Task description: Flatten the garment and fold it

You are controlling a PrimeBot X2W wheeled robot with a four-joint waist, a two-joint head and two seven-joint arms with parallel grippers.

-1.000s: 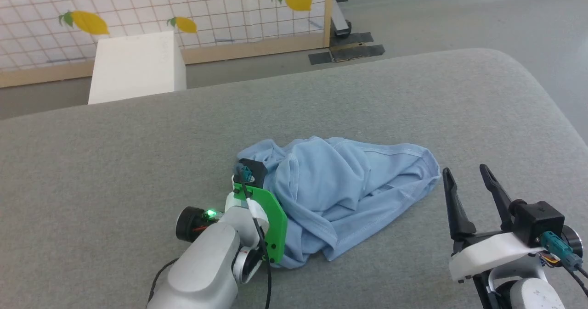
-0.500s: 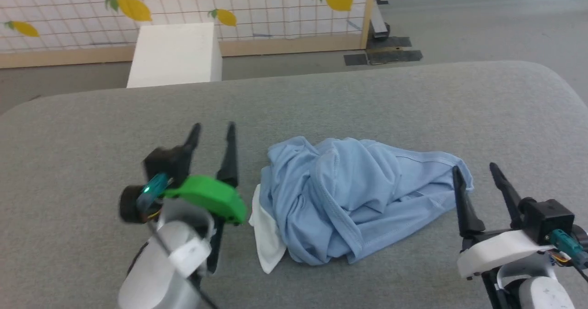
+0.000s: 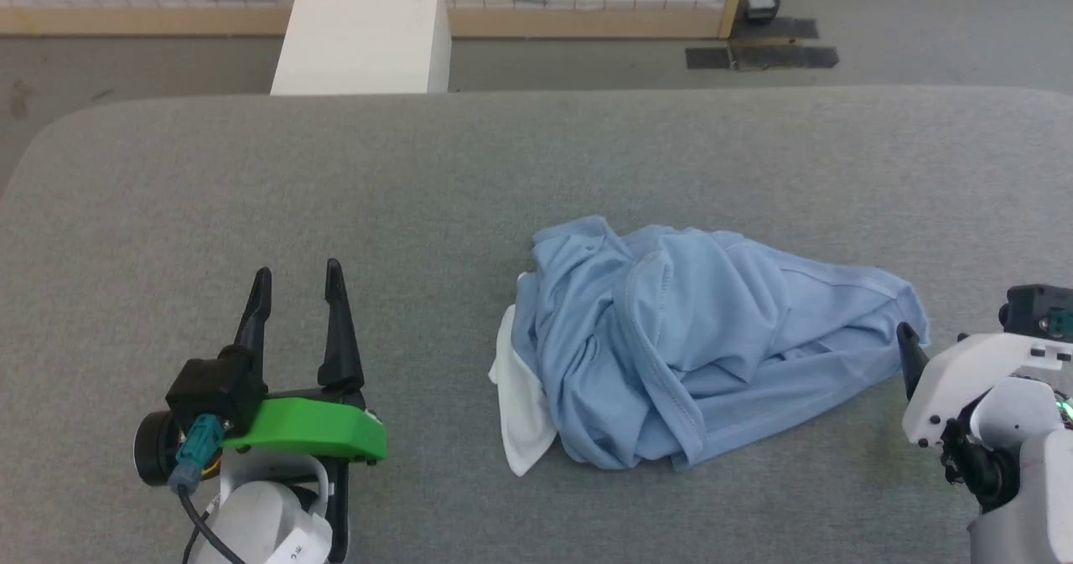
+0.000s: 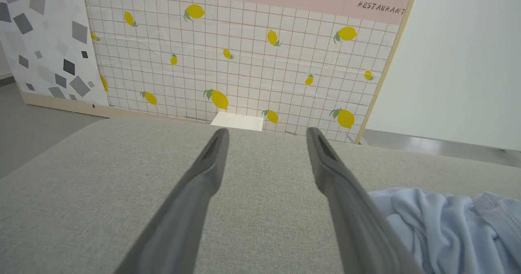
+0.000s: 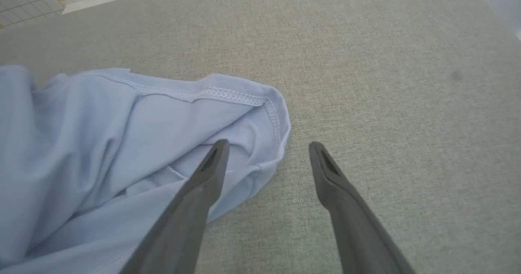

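The garment, a light-blue shirt, lies crumpled in a heap on the grey cushion, with a white section poking out at its left edge. Well to its left, my left gripper stands open and empty above the bare cushion. In the left wrist view the left gripper points at the far wall, with the garment at the lower right. My right gripper is open at the garment's right hem corner. One finger hangs over the cloth, the other over bare cushion.
A white box stands on the floor behind the cushion. A lemon-patterned grid panel rises beyond it. The cushion's rounded edges run along the far side and the left. Dark plates lie on the floor at the back right.
The head camera has tilted and turned. My left gripper has let go of the garment, opened and drawn back to the left, and the white section now shows. My right gripper has dipped toward the garment's right corner.
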